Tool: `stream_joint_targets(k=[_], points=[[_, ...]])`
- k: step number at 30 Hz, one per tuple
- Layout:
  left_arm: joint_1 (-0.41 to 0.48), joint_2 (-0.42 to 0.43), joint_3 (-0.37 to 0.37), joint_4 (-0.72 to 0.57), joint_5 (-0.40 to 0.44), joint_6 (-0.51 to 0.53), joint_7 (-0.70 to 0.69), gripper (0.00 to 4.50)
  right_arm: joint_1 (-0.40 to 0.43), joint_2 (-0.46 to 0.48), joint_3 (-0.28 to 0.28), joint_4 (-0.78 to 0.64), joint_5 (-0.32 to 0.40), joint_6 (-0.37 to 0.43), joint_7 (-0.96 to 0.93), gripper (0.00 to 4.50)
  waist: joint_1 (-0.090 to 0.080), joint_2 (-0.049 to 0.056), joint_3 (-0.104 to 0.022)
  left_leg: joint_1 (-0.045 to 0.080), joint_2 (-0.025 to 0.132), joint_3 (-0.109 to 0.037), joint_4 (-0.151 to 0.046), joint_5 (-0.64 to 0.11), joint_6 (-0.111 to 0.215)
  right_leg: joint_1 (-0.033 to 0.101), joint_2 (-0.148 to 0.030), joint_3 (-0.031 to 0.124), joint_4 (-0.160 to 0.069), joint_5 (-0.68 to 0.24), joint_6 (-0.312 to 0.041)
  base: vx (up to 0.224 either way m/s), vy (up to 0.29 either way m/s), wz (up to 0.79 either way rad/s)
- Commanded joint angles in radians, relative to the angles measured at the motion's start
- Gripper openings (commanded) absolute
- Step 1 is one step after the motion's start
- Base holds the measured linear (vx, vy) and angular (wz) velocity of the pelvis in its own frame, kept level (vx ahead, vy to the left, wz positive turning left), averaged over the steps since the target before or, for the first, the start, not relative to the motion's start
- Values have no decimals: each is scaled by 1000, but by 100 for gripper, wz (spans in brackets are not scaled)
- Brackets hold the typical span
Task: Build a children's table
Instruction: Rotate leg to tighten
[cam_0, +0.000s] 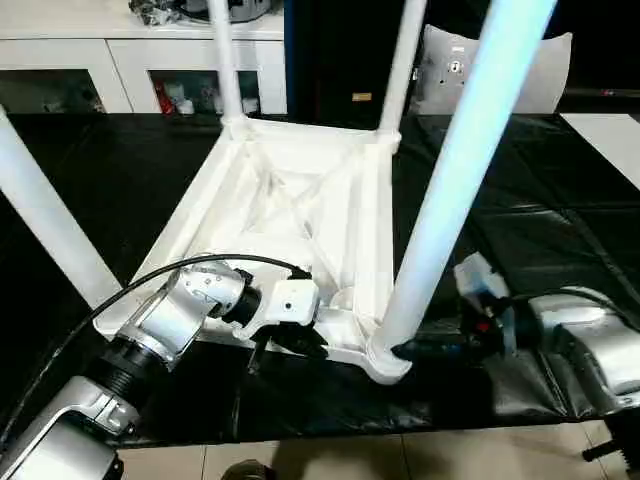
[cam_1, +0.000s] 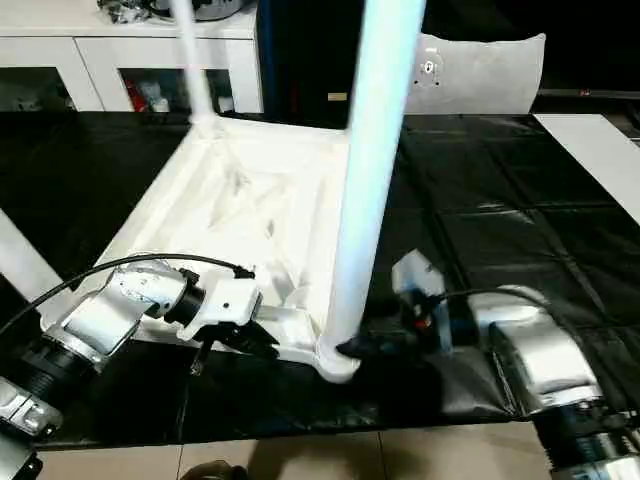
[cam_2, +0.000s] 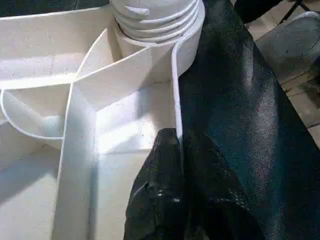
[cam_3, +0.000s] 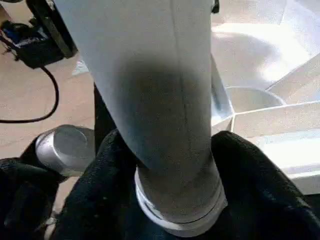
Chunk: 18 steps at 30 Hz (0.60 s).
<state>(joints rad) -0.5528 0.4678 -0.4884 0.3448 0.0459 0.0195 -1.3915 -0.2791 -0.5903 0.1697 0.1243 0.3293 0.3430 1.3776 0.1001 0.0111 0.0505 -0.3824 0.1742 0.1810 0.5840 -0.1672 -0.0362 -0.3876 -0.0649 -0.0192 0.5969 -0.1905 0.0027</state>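
Note:
The white table top (cam_0: 290, 190) lies upside down on the black cover, ribbed underside up. Four white legs rise from its corner sockets: far left (cam_0: 225, 60), far right (cam_0: 400, 60), near left (cam_0: 50, 230) and near right (cam_0: 460, 170). My left gripper (cam_0: 292, 342) is shut on the thin near rim (cam_2: 176, 100) of the top, one black finger (cam_2: 157, 180) on each side, close to the threaded socket (cam_2: 155, 25). My right gripper (cam_0: 412, 350) is shut around the base of the near right leg (cam_3: 170, 100), just above its socket, with its fingers (cam_3: 107, 165) on both sides.
A white cabinet (cam_0: 120, 60) runs along the back left. A white panel (cam_0: 540, 70) leans at the back right, and a white sheet (cam_0: 610, 140) lies at the right edge. A black cable (cam_0: 150, 280) loops over my left forearm. The tiled floor (cam_0: 350, 455) starts right at the cover's front edge.

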Motion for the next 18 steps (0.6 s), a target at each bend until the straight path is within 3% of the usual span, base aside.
stream_joint_targets(k=[1,8,13,16,18], points=[[1,-7,-60,-11,17,-24,-48,0,-20,3,9,5,-1,6,8,226,-5,-3,-61,29,60,-16,-72,-276,15,29,-71,29,-63,-195,-251,0,0,0],[9,-9,-46,4,7,-27,-42,0,-19,12,22,7,25,14,21,195,-5,-7,-60,27,59,-15,-70,-262,21,30,-72,29,-63,-204,-246,0,0,0],[30,-19,-11,-23,-19,89,-2,0,8,58,-6,-28,40,43,-60,195,-8,-8,-58,26,57,-15,-72,-265,16,27,-73,30,-64,-241,-238,0,0,0],[46,-40,8,-58,-11,188,72,0,1,137,-20,-23,-13,62,-238,195,-19,-6,-51,30,56,-20,-77,-331,-8,20,-73,30,-74,-354,-214,0,0,0],[47,-65,20,-60,-1,233,127,0,-12,179,-28,-9,-34,82,-323,195,-37,-6,-39,34,49,-28,-82,-422,-46,12,-73,27,-89,-525,-165,0,0,0]])
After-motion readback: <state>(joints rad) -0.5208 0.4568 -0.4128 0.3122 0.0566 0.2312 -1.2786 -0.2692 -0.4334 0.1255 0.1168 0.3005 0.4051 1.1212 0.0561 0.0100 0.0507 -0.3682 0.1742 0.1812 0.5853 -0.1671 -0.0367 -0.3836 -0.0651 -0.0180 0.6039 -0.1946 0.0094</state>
